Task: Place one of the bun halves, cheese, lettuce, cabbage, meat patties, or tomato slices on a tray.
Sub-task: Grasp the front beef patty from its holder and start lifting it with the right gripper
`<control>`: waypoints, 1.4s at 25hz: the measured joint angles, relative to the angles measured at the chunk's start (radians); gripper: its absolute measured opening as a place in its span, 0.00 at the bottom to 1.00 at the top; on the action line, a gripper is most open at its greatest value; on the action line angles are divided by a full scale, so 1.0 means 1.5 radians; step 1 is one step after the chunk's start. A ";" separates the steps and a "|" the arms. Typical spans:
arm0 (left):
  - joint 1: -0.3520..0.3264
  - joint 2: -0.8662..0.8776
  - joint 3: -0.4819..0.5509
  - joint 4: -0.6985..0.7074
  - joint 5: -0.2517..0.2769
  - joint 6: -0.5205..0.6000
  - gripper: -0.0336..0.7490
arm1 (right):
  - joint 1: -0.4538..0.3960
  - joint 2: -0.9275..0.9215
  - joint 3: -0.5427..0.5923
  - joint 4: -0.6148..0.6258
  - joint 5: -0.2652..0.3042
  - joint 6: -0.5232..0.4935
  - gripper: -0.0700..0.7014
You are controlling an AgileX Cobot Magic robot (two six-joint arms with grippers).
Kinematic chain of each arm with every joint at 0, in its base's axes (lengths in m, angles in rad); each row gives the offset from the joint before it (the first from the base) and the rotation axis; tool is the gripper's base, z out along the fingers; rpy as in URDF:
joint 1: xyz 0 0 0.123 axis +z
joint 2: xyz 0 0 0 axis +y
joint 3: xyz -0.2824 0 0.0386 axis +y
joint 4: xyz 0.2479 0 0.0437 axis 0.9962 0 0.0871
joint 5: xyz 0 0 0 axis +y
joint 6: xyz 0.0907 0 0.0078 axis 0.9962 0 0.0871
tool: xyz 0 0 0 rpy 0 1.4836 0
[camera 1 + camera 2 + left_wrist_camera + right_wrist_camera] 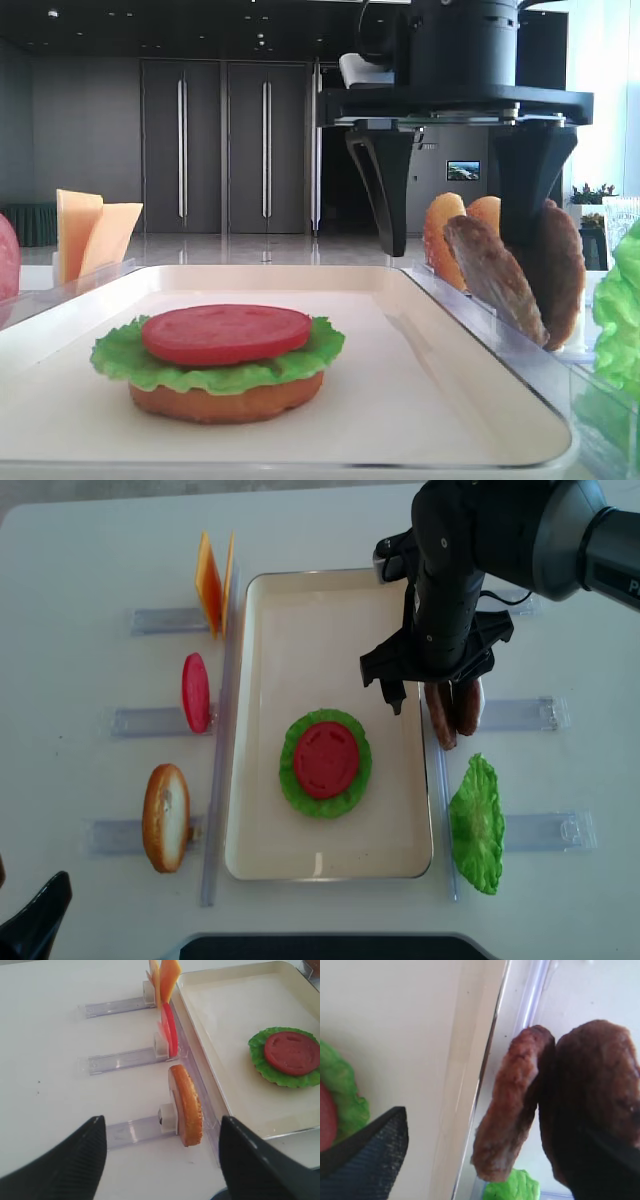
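Two meat patties (437, 716) (495, 275) stand on edge in a clear holder just right of the tray (300, 610). My right gripper (458, 245) (492, 1130) hangs open astride the nearer patty (512, 1105). One finger is over the tray rim, and the other is by the second patty (595, 1090). On the tray lies a bun half (225, 400) with lettuce (290, 780) and a tomato slice (326, 758) on top. My left gripper (162, 1125) is open off to the front left of another bun half (187, 1105).
Left of the tray, clear holders carry cheese (212, 580) and a tomato slice (195, 692). A loose lettuce leaf (477, 825) stands in the holder at front right. Two orange-tan bun halves (445, 235) stand behind the patties.
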 joint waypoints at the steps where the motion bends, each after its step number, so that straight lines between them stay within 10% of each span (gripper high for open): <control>1: 0.000 0.000 0.000 0.000 0.000 0.000 0.73 | 0.000 0.001 0.000 0.000 0.000 0.000 0.82; 10: 0.000 0.000 0.000 0.000 0.000 0.000 0.73 | 0.000 0.002 0.000 -0.010 -0.003 -0.001 0.78; 29: 0.000 0.000 0.000 0.000 0.000 0.000 0.73 | 0.000 0.003 0.000 -0.053 0.000 0.003 0.27; 35: 0.000 0.000 0.000 0.000 0.000 0.000 0.73 | 0.000 0.003 -0.001 -0.057 0.006 0.003 0.25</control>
